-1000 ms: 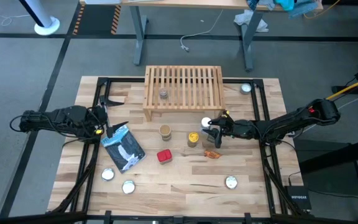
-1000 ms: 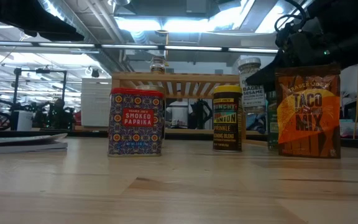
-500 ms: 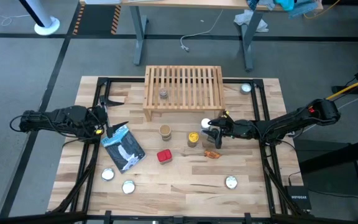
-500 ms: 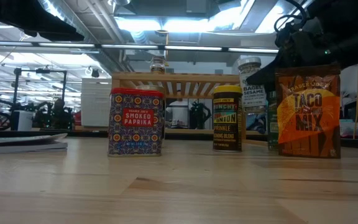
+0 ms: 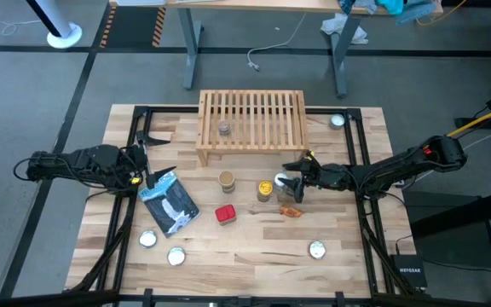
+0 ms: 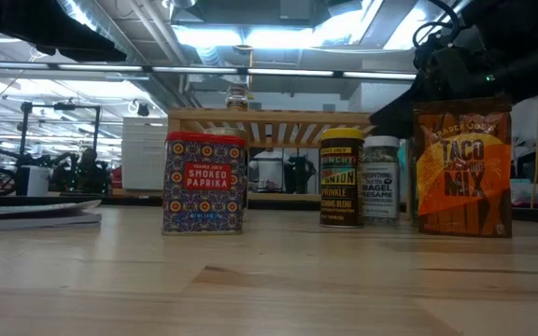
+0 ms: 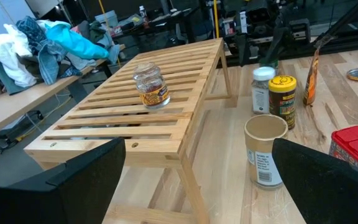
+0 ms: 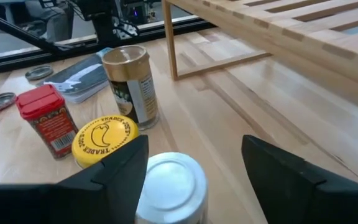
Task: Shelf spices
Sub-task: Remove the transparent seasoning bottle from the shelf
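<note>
The light-wood shelf stands at the table's far middle, with a small clear jar on its slats. In front of it stand a tan-lidded jar, a yellow-lidded jar, a red tin and an orange packet. A white-lidded jar stands upright on the table just below the fingers of my part-open right gripper. My left gripper waits open at the table's left side. My right gripper's fingers reach in level from the table's right, above the white-lidded jar's top, one of them over the lid's edge. A gap shows at one finger. Whether the other finger touches the jar, I cannot tell. The jar stands on its base on the table.
A blue-and-white pouch lies by the left gripper. Flat silver discs lie near the front left, front right and far right. Bare tabletop lies along the near edge.
The white-lidded jar, which hung lifted and tilted in my right gripper, has come down and now stands upright on the table beside the yellow-lidded jar. My right gripper has opened and stayed in place.
</note>
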`<state>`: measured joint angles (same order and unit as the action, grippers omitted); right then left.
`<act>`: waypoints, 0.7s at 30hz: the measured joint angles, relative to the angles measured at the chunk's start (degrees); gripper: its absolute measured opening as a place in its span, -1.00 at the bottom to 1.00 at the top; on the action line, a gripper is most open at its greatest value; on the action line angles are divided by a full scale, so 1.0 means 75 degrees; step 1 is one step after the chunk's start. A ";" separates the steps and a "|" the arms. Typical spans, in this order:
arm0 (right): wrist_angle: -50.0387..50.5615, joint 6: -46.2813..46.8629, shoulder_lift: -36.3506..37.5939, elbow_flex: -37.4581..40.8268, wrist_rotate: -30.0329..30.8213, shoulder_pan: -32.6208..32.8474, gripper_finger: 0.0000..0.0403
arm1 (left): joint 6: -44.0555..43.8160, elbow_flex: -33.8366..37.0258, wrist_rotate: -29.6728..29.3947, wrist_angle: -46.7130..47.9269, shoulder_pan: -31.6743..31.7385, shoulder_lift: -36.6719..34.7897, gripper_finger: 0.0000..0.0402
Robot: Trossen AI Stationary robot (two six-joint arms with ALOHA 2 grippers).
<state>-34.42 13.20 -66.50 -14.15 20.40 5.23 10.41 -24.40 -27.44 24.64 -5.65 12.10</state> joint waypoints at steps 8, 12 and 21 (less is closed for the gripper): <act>-0.0028 -0.0007 0.0000 0.0000 0.0063 0.0000 0.33 | 0.0000 0.0000 0.0000 0.0000 0.0003 -0.0003 0.99; -0.0371 -0.0209 0.0000 0.0000 0.0289 0.0000 0.33 | 0.0000 0.0000 0.0000 0.0000 0.0002 -0.0002 0.99; -0.1801 -0.0654 0.0000 -0.0050 0.0127 0.0000 0.33 | 0.0000 0.0000 -0.0001 0.0000 0.0003 -0.0001 0.99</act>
<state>-47.93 8.29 -66.50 -14.53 21.36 5.23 10.41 -24.40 -27.45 24.64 -5.63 12.09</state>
